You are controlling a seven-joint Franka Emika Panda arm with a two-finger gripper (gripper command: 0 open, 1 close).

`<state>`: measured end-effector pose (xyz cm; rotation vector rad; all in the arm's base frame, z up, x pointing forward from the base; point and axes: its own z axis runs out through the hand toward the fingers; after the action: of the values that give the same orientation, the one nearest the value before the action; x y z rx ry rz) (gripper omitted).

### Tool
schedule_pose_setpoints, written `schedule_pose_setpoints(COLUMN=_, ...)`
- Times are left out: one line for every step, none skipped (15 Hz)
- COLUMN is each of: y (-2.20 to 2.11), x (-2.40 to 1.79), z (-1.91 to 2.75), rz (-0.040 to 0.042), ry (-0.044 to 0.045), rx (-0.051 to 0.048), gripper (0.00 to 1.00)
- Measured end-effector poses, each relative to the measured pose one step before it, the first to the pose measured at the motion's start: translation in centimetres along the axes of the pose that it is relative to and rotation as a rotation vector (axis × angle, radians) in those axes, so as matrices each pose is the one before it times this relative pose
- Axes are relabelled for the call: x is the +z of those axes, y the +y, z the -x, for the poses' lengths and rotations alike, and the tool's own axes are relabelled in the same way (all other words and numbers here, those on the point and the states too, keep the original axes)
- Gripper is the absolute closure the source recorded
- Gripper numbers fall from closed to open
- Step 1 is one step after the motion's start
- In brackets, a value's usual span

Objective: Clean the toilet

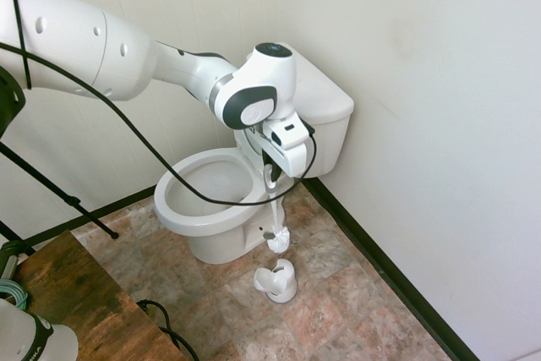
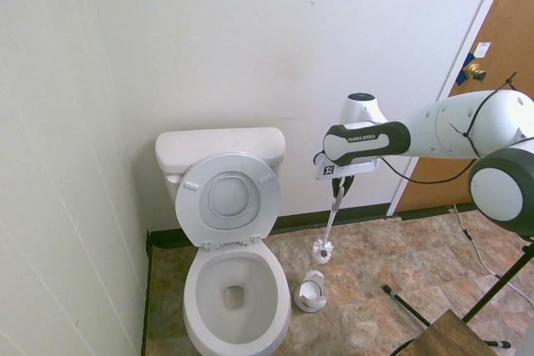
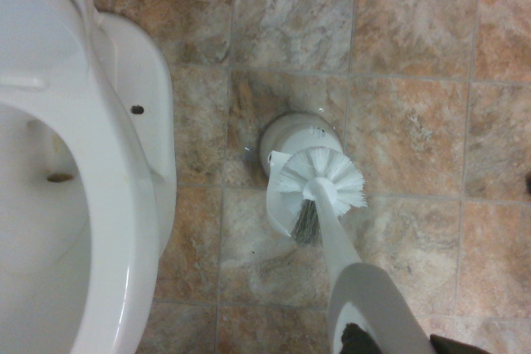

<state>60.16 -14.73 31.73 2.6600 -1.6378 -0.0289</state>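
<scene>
White glossy arm point(image 1: 101, 48), dark grey joint bands, black cable draped along, black label strip, lettering FRANKA EMIKA.

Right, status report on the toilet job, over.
Hand shut on brush, pointing down, head hanging above the holder on the floor. Toilet lid and seat up, bowl open. Nothing between brush and bowl.
</scene>
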Motion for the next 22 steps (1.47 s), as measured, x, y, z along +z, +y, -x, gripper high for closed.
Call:
schedule_pose_setpoints(y=-0.262, x=0.892, z=0.445, rz=-0.01281, ry=-0.03134, rx=-0.01834, gripper=1.0)
schedule_pose_setpoints(y=0.13, x=0.091, z=-0.12, rz=-0.00251, ry=0.00189, rx=0.00212, gripper=1.0)
schedule_pose_setpoints(y=0.415, x=0.469, z=-0.313, rz=-0.00254, ry=0.00747, rx=0.00832, gripper=1.0)
schedule_pose_setpoints(y=0.609, x=0.731, z=-0.543, rz=0.00515, ry=0.00315, rx=0.01242, gripper=1.0)
schedule_pose_setpoints(y=0.709, x=0.93, z=-0.815, rz=0.00667, ry=0.00123, rx=0.01406, gripper=1.0)
schedule_pose_setpoints(y=0.677, x=1.12, z=-0.86, rz=0.004, ry=-0.00197, rx=0.00996, gripper=1.0)
schedule_pose_setpoints(y=0.669, x=1.239, z=-0.768, rz=0.00494, ry=-0.00937, rx=0.00935, gripper=1.0)
schedule_pose_setpoints(y=0.534, x=1.317, z=-0.593, rz=0.00511, ry=-0.01194, rx=0.00398, gripper=1.0)
schedule_pose_setpoints(y=0.241, x=1.096, z=-0.33, rz=0.004, ry=-0.01195, rx=-0.00091, gripper=1.0)
schedule_pose_setpoints(y=0.017, x=0.884, z=-0.207, rz=0.00425, ry=-0.01117, rx=-0.00185, gripper=1.0)
schedule_pose_setpoints(y=-0.059, x=0.981, z=-0.167, rz=0.00752, ry=-0.0097, rx=-0.00166, gripper=1.0)
schedule_pose_setpoints(y=-0.113, x=0.866, z=-0.16, rz=0.00546, ry=-0.00846, rx=-0.00089, gripper=1.0)
schedule_pose_setpoints(y=-0.227, x=0.7, z=-0.243, rz=0.00427, ry=-0.00405, rx=-0.00173, gripper=1.0)
schedule_pose_setpoints(y=-0.23, x=0.75, z=-0.261, rz=0.00373, ry=-0.00493, rx=-0.00063, gripper=1.0)
schedule_pose_setpoints(y=-0.293, x=0.672, z=-0.23, rz=0.00167, ry=-0.00764, rx=0.0, gripper=1.0)
schedule_pose_setpoints(y=-0.355, x=0.659, z=-0.284, rz=0.00319, ry=-0.00748, rx=-0.0002, gripper=1.0)
schedule_pose_setpoints(y=-0.397, x=0.806, z=-0.315, rz=0.00385, ry=-0.00641, rx=0.00072, gripper=1.0)
schedule_pose_setpoints(y=-0.378, x=0.8, z=-0.298, rz=0.00633, ry=-0.00481, rx=-0.00118, gripper=1.0)
schedule_pose_setpoints(y=-0.343, x=0.832, z=-0.256, rz=0.00877, ry=-0.00796, rx=-0.00152, gripper=1.0)
schedule_pose_setpoints(y=-0.39, x=0.803, z=-0.256, rz=0.00743, ry=-0.00992, rx=-0.00111, gripper=1.0)
schedule_pose_setpoints(y=-0.455, x=0.795, z=-0.283, rz=0.00332, ry=-0.00924, rx=0.00104, gripper=1.0)
schedule_pose_setpoints(y=-0.519, x=0.738, z=-0.294, rz=0.00376, ry=-0.00784, rx=-0.00031, gripper=1.0)
